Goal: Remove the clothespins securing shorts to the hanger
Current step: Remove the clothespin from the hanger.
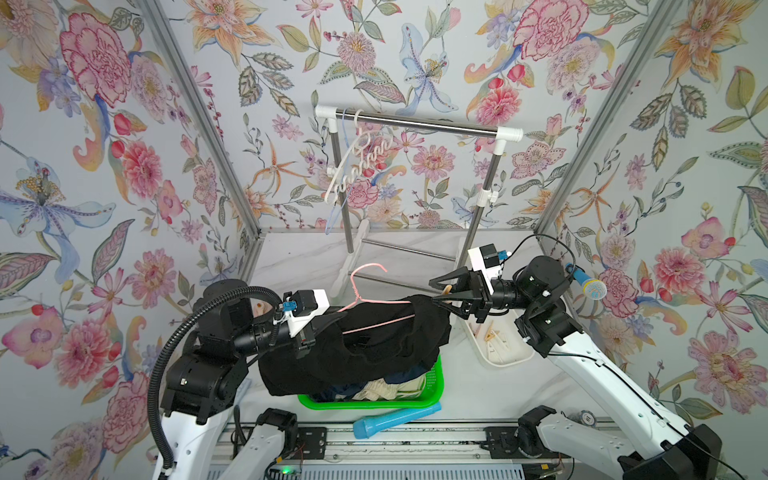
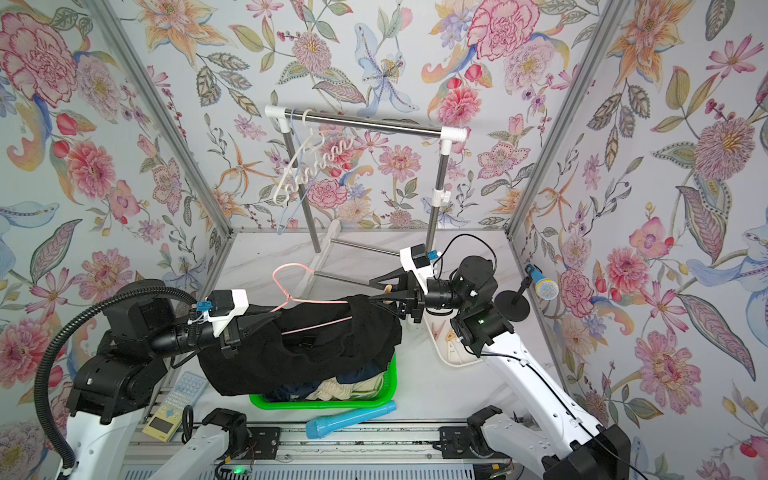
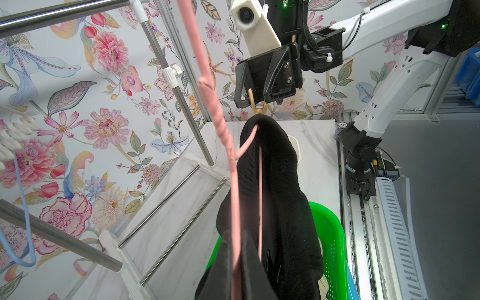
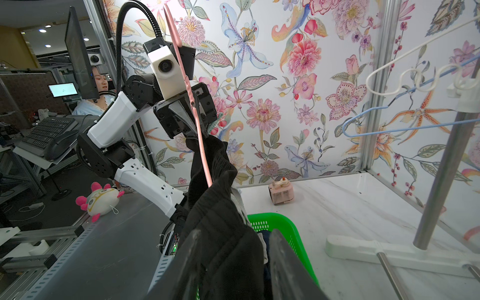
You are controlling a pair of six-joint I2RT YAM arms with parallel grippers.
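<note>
Right hand is closing on a tan wooden clothespin at the pink wire hanger's end; left hand is closed tight on that hanger; pulling the pin off is called for.

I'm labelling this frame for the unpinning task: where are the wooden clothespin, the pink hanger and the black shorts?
wooden clothespin (image 3: 257, 111), left wrist view, its joined end at the shorts' edge.
pink hanger (image 3: 207, 85), left wrist view, twisted neck.
black shorts (image 1: 374, 353), in a top view, middle of the draped fabric.

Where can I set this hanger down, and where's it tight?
Free: marble between left wall and rack foot; strip between basket and tray. Crowded: full basket, blue tube in front.
</note>
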